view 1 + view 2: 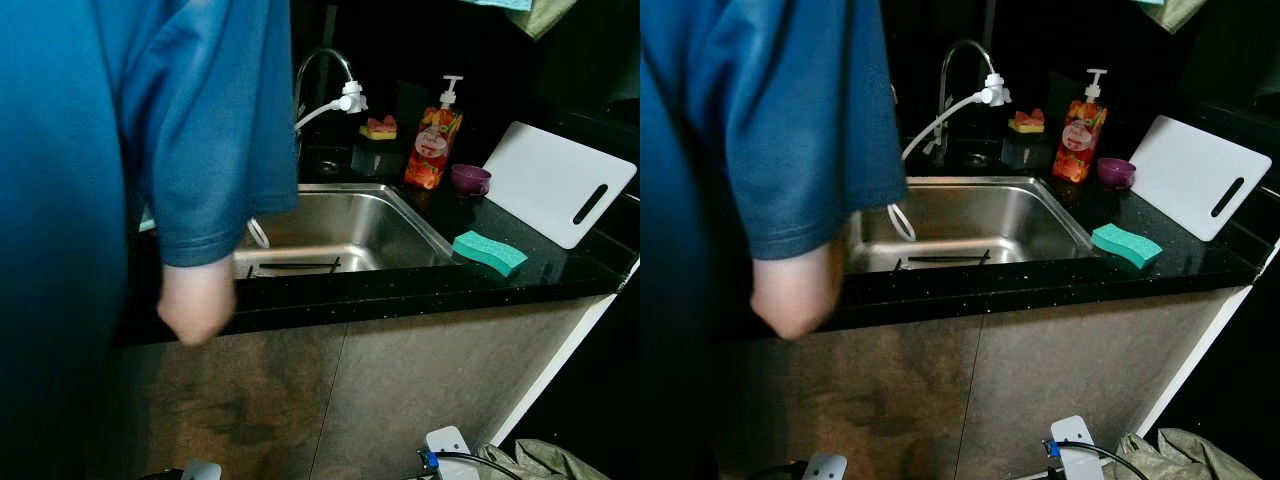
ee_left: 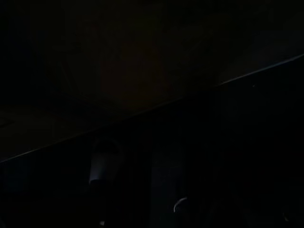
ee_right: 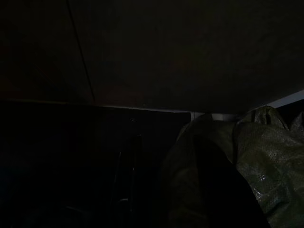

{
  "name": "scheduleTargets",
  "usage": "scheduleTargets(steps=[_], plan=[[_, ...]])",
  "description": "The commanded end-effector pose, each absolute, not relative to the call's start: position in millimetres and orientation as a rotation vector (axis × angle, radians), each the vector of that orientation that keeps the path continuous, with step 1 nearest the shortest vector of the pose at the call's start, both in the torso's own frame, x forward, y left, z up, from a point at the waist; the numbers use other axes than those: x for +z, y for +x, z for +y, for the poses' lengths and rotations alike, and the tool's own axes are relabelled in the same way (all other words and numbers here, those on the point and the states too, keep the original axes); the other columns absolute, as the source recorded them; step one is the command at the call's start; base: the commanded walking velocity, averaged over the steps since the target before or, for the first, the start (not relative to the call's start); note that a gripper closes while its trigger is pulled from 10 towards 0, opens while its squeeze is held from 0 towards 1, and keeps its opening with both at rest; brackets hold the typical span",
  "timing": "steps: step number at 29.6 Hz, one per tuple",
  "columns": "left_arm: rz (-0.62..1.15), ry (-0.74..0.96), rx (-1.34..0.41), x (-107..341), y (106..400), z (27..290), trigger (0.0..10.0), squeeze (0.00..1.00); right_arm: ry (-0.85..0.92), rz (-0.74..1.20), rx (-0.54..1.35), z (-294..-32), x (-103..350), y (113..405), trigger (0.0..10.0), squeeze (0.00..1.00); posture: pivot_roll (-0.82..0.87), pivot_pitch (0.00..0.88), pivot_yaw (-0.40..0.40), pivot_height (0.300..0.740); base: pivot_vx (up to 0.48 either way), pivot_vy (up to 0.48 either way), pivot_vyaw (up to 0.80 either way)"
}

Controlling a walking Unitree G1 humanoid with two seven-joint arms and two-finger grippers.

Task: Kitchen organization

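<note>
A person in a blue shirt [image 1: 120, 130] stands at the left of the black counter [image 1: 560, 265], elbow [image 1: 195, 305] in front of the steel sink [image 1: 345, 225]. A green sponge [image 1: 489, 251] lies on the counter right of the sink. Behind it a white cutting board [image 1: 560, 180] leans, with a purple bowl [image 1: 470, 178] and an orange soap bottle [image 1: 434, 140] beside it. My left arm [image 1: 200, 470] and right arm [image 1: 447, 447] hang idle low in front of the cabinet.
A curved tap [image 1: 325, 75] with a white spray head stands behind the sink, next to a dark holder with a yellow and red sponge [image 1: 379, 128]. A green plastic bag [image 3: 266, 156] lies on the floor at the right. Brown cabinet doors [image 1: 400, 390] face me.
</note>
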State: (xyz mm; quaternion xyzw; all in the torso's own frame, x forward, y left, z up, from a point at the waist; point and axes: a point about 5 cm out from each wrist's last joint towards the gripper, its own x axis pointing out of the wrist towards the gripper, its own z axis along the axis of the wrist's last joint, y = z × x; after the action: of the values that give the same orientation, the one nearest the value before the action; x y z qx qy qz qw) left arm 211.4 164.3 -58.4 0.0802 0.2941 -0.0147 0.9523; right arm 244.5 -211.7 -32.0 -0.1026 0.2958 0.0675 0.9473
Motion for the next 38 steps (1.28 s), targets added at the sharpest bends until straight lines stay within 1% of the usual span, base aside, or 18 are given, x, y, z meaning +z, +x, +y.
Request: scheduleTargets(steps=[1,38], plan=[[0.603,0.159,-0.029,-59.9,208.9,162.7,10.0,0.00,-0.205,0.627,0.116,-217.0,-34.6,240.9,10.0,0.00,-0.03,0.064,-0.128,0.740,0.000,0.000,0.00],[0.605,0.159,-0.032,-60.0,209.2,162.1,10.0,0.00,-0.211,0.631,0.116,-217.1,-34.8,241.1,10.0,0.00,-0.03,0.058,-0.126,0.740,0.000,0.000,0.00]])
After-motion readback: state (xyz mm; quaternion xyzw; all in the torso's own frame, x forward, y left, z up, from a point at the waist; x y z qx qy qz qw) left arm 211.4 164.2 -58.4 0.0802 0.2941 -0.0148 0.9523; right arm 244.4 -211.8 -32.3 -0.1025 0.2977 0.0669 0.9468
